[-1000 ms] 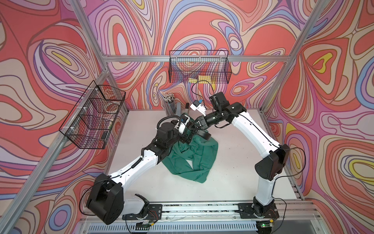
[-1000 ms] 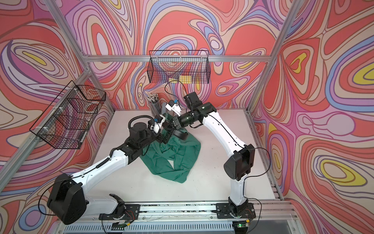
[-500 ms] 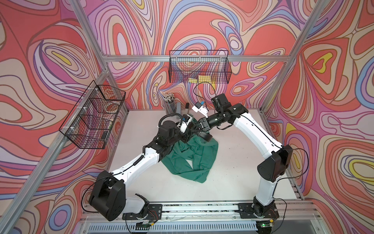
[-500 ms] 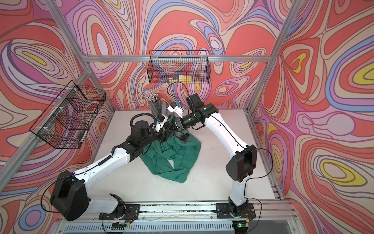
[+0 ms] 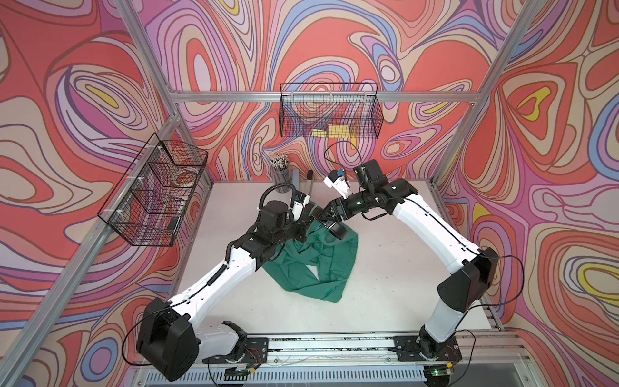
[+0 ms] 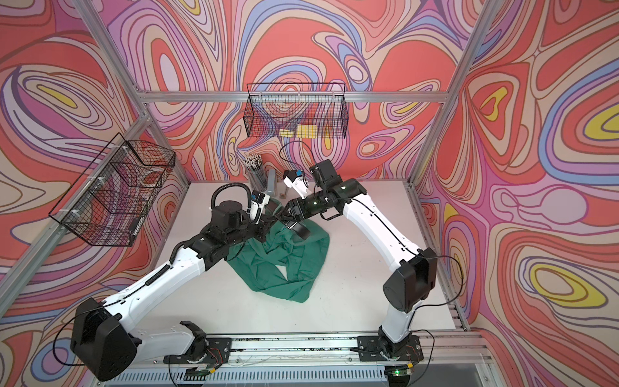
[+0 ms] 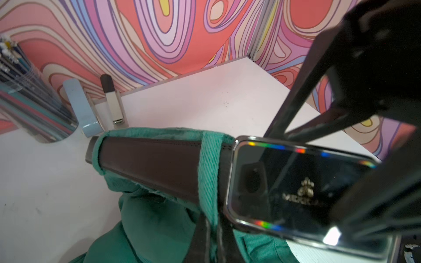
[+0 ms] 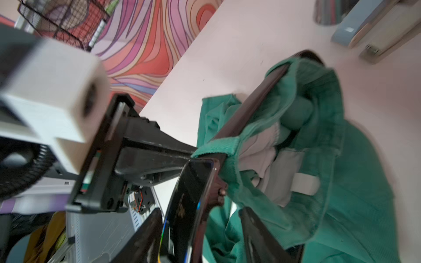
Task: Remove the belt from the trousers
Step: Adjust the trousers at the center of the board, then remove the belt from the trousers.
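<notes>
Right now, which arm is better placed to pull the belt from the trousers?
Probably right: the right end effector, open, straddles the buckle, ready to close and pull. The left end effector is shut on the trousers at the adjacent belt loop, seemingly anchoring them.

Jaws of left gripper [image 8: 193, 157], wide apart a second ago, are now pinched together on a belt [image 7: 155, 164] loop. The loop sits between its fingers [image 8: 157, 159], just beside the buckle [image 8: 186, 205]. The right gripper [image 8: 201, 210], nearly closed before, has spread; its fingers [image 8: 257, 227] now stand either side of the buckle.
</notes>
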### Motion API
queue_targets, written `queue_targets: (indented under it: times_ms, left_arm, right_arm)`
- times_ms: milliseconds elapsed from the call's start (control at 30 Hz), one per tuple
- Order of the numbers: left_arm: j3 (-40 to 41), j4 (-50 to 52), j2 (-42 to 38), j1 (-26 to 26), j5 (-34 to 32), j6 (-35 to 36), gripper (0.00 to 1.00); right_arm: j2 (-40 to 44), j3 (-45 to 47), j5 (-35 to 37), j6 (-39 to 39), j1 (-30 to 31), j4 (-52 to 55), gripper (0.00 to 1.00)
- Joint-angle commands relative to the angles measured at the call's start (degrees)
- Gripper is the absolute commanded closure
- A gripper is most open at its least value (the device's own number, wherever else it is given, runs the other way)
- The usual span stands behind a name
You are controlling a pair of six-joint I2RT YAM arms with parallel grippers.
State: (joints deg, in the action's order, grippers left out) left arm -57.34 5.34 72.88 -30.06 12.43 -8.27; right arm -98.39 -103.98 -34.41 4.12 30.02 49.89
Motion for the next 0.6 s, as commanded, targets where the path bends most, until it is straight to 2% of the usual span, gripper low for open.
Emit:
queue_targets:
  times_ms: [0,167,300,400,567]
  left_arm:
    - [-3.6,3.17,0.01,-0.1,-2.8,-5.61,1.0]
    - [-6.52,7.23,2.79,-0.11,-4.89,-11.87,1.0]
    - [-9.94,12.76,4.89,-0.08,-6.25,-15.55,1.0]
    - [-11.57,15.41,5.49,-0.08,-7.63,-18.36,1.0]
    - [-13.18,18.67,6.54,-0.04,-9.49,-24.2,1.0]
  right_arm:
    - [5.51,2.75,8.05,1.88,-0.36,-10.33,0.38]
    - [12.47,11.47,20.82,2.01,-0.32,-18.49,0.36]
    - [17.09,18.42,35.31,1.6,1.66,-20.47,0.36]
    - [19.11,21.63,42.76,0.23,6.2,-20.38,0.35]
    - [21.94,26.43,50.84,-1.25,15.66,-23.24,0.33]
